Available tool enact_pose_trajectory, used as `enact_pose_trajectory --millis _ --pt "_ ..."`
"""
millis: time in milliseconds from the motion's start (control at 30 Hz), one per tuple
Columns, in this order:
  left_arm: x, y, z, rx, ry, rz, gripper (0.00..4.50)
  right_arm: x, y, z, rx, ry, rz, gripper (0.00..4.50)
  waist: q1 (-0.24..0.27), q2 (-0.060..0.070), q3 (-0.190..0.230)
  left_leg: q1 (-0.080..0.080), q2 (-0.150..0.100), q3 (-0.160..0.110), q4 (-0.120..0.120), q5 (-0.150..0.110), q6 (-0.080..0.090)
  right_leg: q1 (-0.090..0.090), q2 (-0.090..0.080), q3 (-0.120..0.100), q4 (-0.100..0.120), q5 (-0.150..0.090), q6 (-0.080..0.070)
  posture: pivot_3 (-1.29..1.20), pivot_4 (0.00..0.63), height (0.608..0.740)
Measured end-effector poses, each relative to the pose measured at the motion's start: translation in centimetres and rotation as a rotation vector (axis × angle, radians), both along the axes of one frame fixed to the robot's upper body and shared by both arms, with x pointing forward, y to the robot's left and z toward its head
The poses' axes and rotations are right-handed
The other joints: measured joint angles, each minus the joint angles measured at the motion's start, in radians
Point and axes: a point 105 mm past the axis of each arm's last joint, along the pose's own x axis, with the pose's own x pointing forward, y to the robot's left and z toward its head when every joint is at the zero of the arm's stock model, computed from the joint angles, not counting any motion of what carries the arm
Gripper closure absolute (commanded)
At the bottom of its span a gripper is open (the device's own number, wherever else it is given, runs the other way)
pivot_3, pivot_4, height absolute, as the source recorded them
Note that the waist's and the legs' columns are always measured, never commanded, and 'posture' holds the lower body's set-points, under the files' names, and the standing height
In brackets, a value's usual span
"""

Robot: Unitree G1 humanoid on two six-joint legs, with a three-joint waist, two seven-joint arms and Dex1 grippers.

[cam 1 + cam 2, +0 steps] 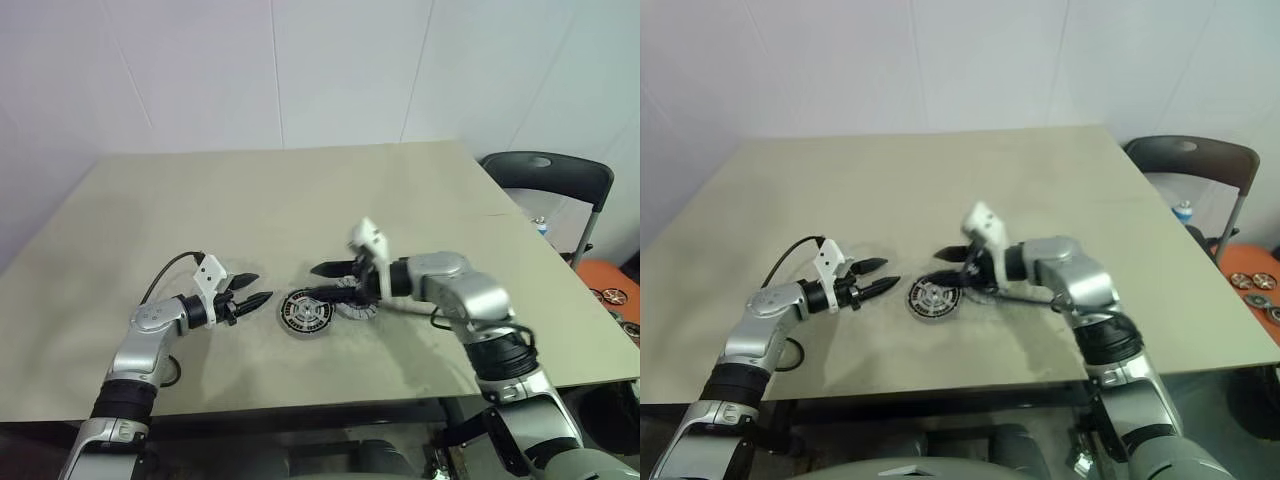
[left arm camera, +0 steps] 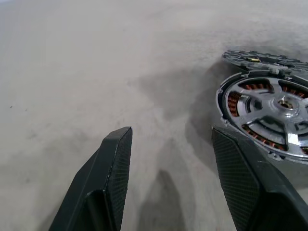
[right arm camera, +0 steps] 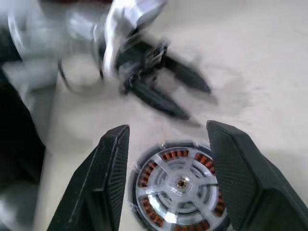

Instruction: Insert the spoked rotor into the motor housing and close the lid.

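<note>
The spoked rotor [image 1: 305,312] lies flat on the tan table [image 1: 280,200]. It has a dark rim and silver spokes, and copper shows between the spokes [image 2: 269,113]. I cannot tell the motor housing apart from it. A smaller grey notched-rim disc [image 1: 358,309], possibly the lid, rests against the rotor's right side. My right gripper [image 1: 320,281] hovers just above the rotor, pointing left. It is open and holds nothing, and the rotor [image 3: 180,185] shows between its fingers. My left gripper [image 1: 258,287] is open and empty just left of the rotor, low over the table.
A dark folding chair [image 1: 548,178] stands past the table's right edge. An orange tray [image 1: 615,292] with small round parts sits lower on the right. A black cable [image 1: 165,275] loops from the left wrist.
</note>
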Motion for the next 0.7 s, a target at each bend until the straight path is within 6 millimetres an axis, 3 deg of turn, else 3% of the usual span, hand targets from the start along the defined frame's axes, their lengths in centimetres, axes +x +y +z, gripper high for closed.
enact_pose_trajectory --millis 100,233,333,533,700 --pt "-0.1 0.0 -0.1 -0.002 0.004 0.000 1.73 -1.4 -1.9 0.0 0.081 0.235 -0.024 1.84 0.006 0.000 0.000 0.000 0.000 -0.001 -0.001 0.000 0.000 0.000 0.000 0.000 0.000 0.000 0.000 0.00 0.000 0.740" --pt "-0.3 -0.2 -0.4 -0.012 0.020 -0.014 1.73 -5.1 -4.2 -4.2 0.092 0.635 -0.086 1.84 0.005 0.001 0.000 -0.001 0.000 0.000 0.000 -0.001 0.001 0.000 -0.001 0.000 -0.001 0.000 0.000 0.00 0.000 0.740" --pt "-0.6 -0.5 -0.2 -0.030 0.029 -0.042 1.73 -6.4 -4.5 -5.5 0.060 0.736 -0.115 1.84 -0.005 0.002 0.001 0.001 0.000 0.003 0.000 -0.001 0.001 0.000 0.000 0.002 0.000 0.000 0.000 0.00 0.000 0.740" --pt "-0.7 -0.8 -0.1 -0.034 0.026 -0.063 1.73 -4.8 -4.6 -8.9 -0.058 0.776 -0.355 1.84 -0.003 0.002 0.001 0.001 0.001 0.002 0.002 0.000 0.001 0.001 0.001 0.001 0.002 0.000 0.001 0.00 0.000 0.740" --pt "-0.6 -0.7 0.0 -0.032 0.023 -0.056 1.73 -2.6 -5.0 -8.9 -0.044 0.748 -0.478 1.84 -0.001 0.001 0.001 0.001 0.000 0.002 0.002 0.000 0.001 0.001 0.001 0.001 0.002 0.000 0.001 0.00 0.000 0.740"
